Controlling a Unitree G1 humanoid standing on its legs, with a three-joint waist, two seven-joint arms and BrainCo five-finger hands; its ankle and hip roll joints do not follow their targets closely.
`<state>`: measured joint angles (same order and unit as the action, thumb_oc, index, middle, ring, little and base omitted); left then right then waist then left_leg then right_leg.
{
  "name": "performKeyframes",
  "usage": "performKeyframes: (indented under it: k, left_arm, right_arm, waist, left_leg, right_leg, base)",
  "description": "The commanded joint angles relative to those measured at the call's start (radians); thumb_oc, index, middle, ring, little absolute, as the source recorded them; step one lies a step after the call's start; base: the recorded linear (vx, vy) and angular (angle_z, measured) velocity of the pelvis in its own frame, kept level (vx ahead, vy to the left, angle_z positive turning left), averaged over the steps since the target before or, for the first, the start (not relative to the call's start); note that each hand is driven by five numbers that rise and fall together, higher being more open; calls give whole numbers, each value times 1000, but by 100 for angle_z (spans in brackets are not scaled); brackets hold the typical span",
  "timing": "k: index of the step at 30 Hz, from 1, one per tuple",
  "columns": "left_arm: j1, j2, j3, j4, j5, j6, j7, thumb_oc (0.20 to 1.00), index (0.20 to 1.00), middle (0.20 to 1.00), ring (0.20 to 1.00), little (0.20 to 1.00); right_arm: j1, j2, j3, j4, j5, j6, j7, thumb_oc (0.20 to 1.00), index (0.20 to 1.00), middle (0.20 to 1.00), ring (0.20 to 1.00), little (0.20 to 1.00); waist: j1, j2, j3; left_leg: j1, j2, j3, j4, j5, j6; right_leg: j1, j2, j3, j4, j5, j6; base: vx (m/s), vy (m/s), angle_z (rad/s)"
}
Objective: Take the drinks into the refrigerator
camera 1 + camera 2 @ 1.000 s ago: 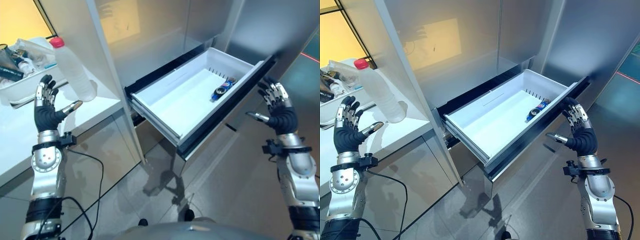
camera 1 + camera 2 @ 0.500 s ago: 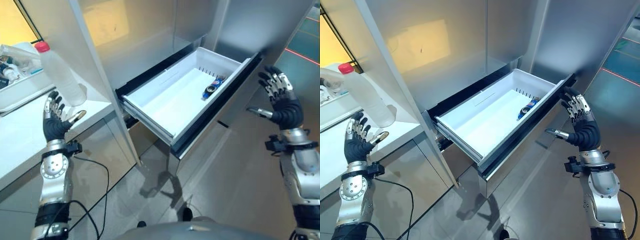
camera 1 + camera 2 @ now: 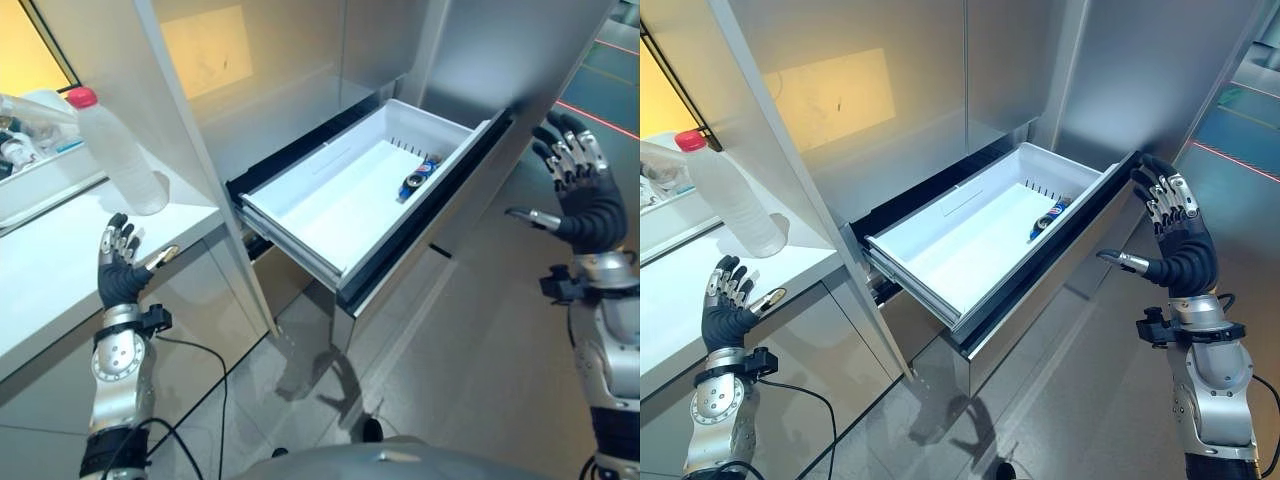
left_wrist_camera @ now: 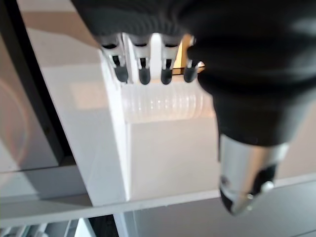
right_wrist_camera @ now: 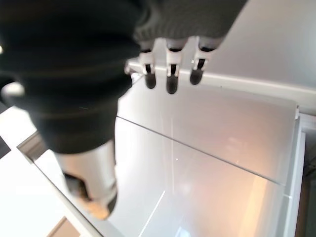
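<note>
Fingers [image 3: 112, 240] spread on both hands; drawer [image 3: 330, 205] open.

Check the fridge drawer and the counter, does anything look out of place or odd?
Nothing is spilled or broken. One small drink can lies on its side at the far end of the open drawer, and the clear bottle with the red cap stands upright on the white counter, not yet put away.
</note>
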<state>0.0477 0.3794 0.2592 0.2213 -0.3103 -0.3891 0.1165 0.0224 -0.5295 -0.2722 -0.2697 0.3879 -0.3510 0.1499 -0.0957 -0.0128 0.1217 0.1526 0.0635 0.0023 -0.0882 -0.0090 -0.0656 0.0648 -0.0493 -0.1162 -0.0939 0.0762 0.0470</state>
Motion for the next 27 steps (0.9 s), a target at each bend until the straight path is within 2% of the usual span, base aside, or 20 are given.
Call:
performKeyframes:
  k: [1, 6, 13, 14, 17, 27]
  left_arm:
    - [-22, 57, 39, 35, -23, -29, 7, 1000, 1000, 1000, 1000, 1000]
    - [-48, 78, 53, 33, -26, -29, 21, 1000, 1000, 1000, 1000, 1000]
    - [-114, 174, 91, 41, -12, -37, 66, 1000, 1000, 1000, 1000, 1000]
    - [-132, 208, 99, 50, -2, -36, 78, 1000, 1000, 1000, 1000, 1000]
    - [-150, 231, 105, 62, -15, -35, 81, 1000, 1000, 1000, 1000, 1000]
    - [-266, 343, 66, 168, -36, 12, 87, 1000, 1000, 1000, 1000, 1000]
  right_arm:
    - [-72, -15, -55, -41, 47, -62, -1, 1000, 1000, 1000, 1000, 1000]
    - [-71, -20, -51, -40, 47, -56, 3, 1000, 1000, 1000, 1000, 1000]
    - [-85, -44, -29, -28, 63, -44, 16, 1000, 1000, 1000, 1000, 1000]
    - [-88, -54, -24, -23, 66, -40, 22, 1000, 1000, 1000, 1000, 1000]
    - [-90, -56, -20, -22, 73, -36, 27, 1000, 1000, 1000, 1000, 1000]
    - [-92, -82, 7, -22, 97, -15, 43, 1000, 1000, 1000, 1000, 1000]
  waist:
    - [-4, -42, -15]
    - [-4, -44, -19]
    - [-8, -45, -18]
    - [-8, -43, -19]
    - [-9, -42, -19]
    - [-27, -35, -21]
  left_leg:
    - [-10, -45, -7, 68, -102, 62]
    - [-7, -45, -8, 67, -102, 61]
    - [-2, -42, -3, 67, -107, 56]
    - [-1, -43, -2, 68, -108, 55]
    - [2, -42, -1, 67, -109, 54]
    - [11, -36, 0, 51, -100, 46]
  right_leg:
    - [30, 13, -13, 116, -175, 6]
    - [37, 14, -18, 113, -178, 5]
    - [36, 17, -19, 118, -181, 6]
    - [37, 18, -18, 117, -182, 6]
    - [39, 18, -16, 114, -182, 6]
    - [44, 22, -23, 112, -184, 6]
  base:
    - [0, 0, 0]
    - [8, 1, 0]
    - [9, 1, 0]
    - [0, 0, 0]
    - [0, 0, 0]
    - [6, 0, -1]
